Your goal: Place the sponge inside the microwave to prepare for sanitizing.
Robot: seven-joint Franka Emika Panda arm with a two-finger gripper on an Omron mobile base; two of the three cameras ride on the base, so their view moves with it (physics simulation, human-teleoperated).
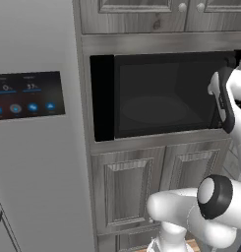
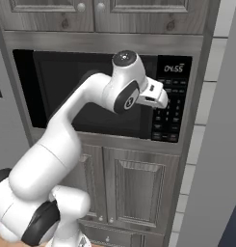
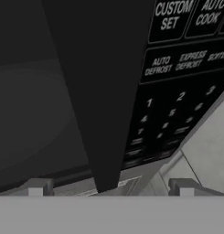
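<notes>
Up close, black microwave (image 2: 90, 91), dark glass door closed.

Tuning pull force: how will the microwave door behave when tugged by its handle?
Probably rigid: the handle is a thick straight bar, unlikely to flex. The door likely swings rather than slides, since the handle sits beside the keypad. The wide glass panel may feel heavy.

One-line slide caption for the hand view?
Pincer open astride the microwave door's black bar handle, keypad alongside.
</notes>
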